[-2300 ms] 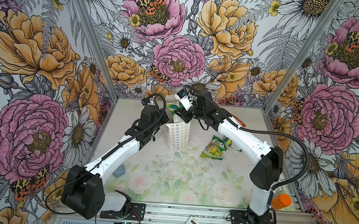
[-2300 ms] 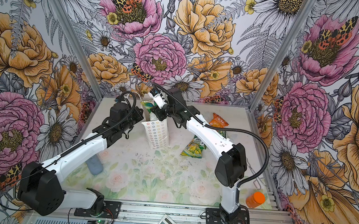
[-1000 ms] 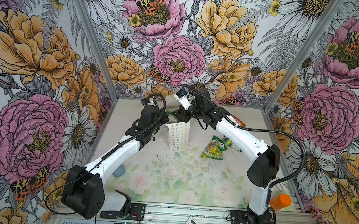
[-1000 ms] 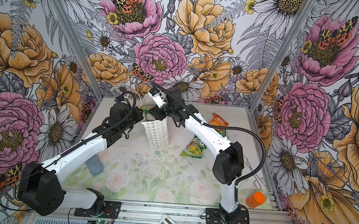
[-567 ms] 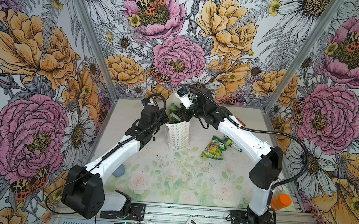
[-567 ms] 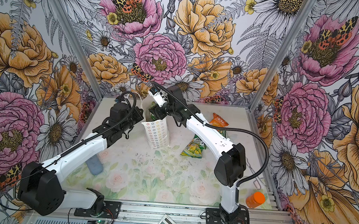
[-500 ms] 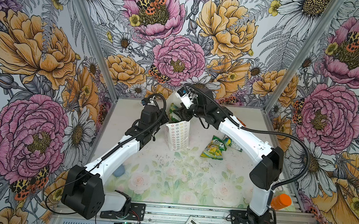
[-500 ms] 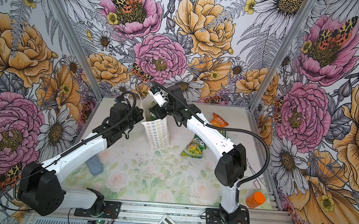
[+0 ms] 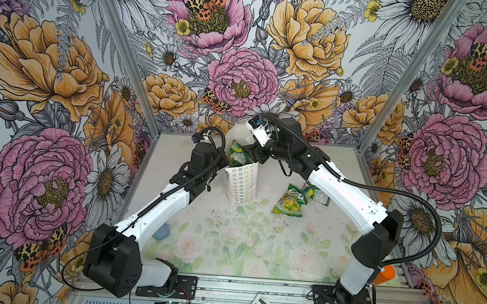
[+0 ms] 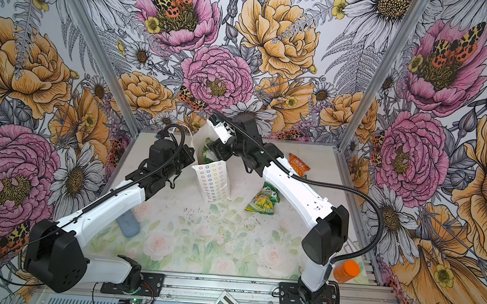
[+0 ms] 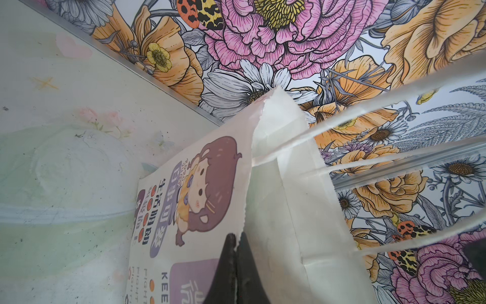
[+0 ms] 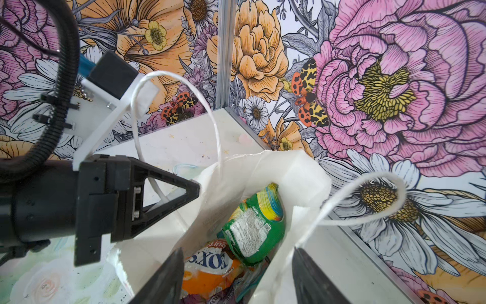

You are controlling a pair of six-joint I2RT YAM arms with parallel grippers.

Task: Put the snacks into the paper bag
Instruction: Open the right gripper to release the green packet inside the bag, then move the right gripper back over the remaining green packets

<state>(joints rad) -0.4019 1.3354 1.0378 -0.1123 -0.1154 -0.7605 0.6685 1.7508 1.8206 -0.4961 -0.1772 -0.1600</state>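
Inside the paper bag [image 9: 239, 185] lie several snacks [image 12: 252, 223]. The right gripper [image 12: 236, 250] hangs above it, jaws apart and empty. The left gripper [image 11: 235, 244] is clamped on its rim. Loose packets [image 9: 288, 205] beside it are still to go in.

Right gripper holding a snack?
No: the right gripper is open and empty above the paper bag; the green packet lies inside.

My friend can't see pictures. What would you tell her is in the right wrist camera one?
An open white paper bag is seen from above, with a green snack packet and an orange snack packet inside. The right hand hangs open over them, the left hand pinches the bag's rim, and flowery walls stand behind.
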